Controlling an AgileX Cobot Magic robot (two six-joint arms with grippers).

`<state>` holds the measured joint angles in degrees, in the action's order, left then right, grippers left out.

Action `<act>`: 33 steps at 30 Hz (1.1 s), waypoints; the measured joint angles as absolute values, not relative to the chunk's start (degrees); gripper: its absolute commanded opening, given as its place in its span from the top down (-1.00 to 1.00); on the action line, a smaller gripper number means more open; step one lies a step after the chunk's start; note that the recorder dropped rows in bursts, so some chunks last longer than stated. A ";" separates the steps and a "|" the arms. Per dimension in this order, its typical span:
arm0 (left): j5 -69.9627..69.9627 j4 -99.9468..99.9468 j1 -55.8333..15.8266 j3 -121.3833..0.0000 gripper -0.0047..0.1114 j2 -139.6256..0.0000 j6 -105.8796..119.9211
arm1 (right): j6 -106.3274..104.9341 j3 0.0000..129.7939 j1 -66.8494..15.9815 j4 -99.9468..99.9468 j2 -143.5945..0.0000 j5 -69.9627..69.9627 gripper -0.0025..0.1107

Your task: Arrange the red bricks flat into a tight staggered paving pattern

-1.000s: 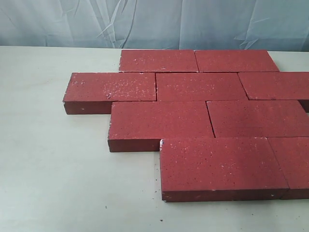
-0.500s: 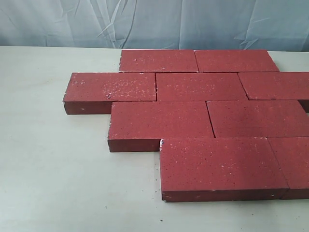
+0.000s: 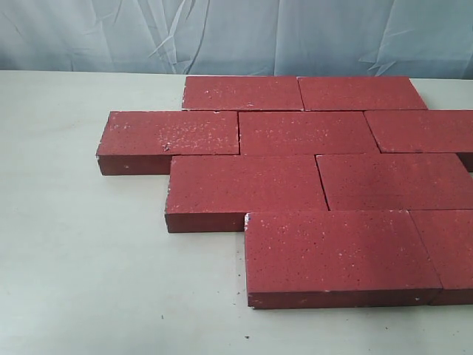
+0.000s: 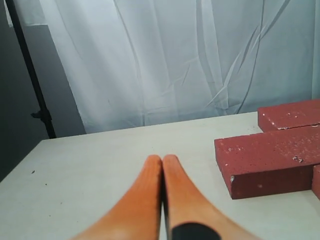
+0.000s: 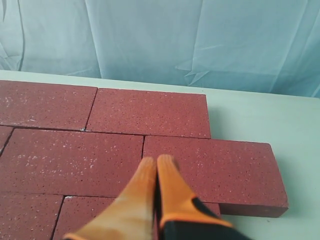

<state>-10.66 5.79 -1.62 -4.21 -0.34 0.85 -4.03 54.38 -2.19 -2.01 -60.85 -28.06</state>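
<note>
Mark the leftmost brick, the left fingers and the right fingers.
leftmost brick [image 3: 170, 133]: exterior view, top face centre.
left fingers [image 4: 142, 195]: left wrist view, one orange finger.
right fingers [image 5: 141, 190]: right wrist view, one orange finger.

The pale desk [image 3: 81, 244] carries the red bricks [image 3: 307, 133] flat in touching, staggered rows, beneath the right gripper [image 5: 156, 161] and off to one side of the left gripper [image 4: 162, 160].

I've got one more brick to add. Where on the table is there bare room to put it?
The table is bare left of the bricks and in front of their stepped near edge. The right side is crowded, bricks lying edge to edge.
</note>
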 measured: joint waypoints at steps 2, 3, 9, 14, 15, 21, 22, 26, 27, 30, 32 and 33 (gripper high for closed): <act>-10.66 5.50 -1.62 -3.31 0.92 -0.34 0.85 | -4.03 54.38 -2.19 -2.01 -60.85 -28.06 0.97; -10.66 5.31 -1.62 -2.70 0.92 -0.34 0.85 | -4.03 54.38 -2.19 -2.01 -60.85 -28.06 0.97; -10.66 4.86 -1.62 -0.51 0.92 -0.34 0.85 | -4.03 54.38 -2.19 -2.01 -60.85 -28.06 0.97; -10.94 4.29 -1.62 -0.26 0.92 -0.34 0.85 | -4.03 54.38 -2.19 -2.01 -60.85 -28.06 0.97; -11.47 4.25 -1.62 -0.26 0.92 -0.34 0.85 | -4.03 54.38 -2.19 -2.01 -60.85 -28.06 0.97; -13.05 3.58 -1.62 -0.26 0.92 -0.34 0.74 | -4.03 54.38 -2.19 -2.01 -60.85 -28.06 0.97; -13.10 3.43 -1.62 -0.26 0.92 -0.34 0.74 | -4.03 54.38 -2.19 -2.01 -60.85 -28.06 0.97; -13.10 3.35 -1.62 -0.26 0.92 -0.34 0.74 | -4.03 54.38 -2.19 -2.01 -60.85 -28.06 0.97; -13.10 3.35 -1.62 -0.26 0.92 -0.34 0.74 | -4.03 54.38 -2.19 -2.01 -60.85 -28.06 0.97; -13.10 3.35 -1.62 -0.26 0.92 -0.34 0.74 | -4.03 54.38 -2.19 -2.01 -60.85 -28.06 0.97; -13.10 3.35 -1.62 -0.26 0.92 -0.34 0.74 | -4.03 54.38 -2.19 -2.01 -60.85 -28.06 0.97; -13.10 3.35 -1.62 -0.26 0.92 -0.34 0.74 | -4.03 54.38 -2.19 -2.01 -60.85 -28.06 0.97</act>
<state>-13.10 3.35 -1.62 -0.26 -0.34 0.74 -4.03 54.38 -2.19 -2.01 -60.85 -28.06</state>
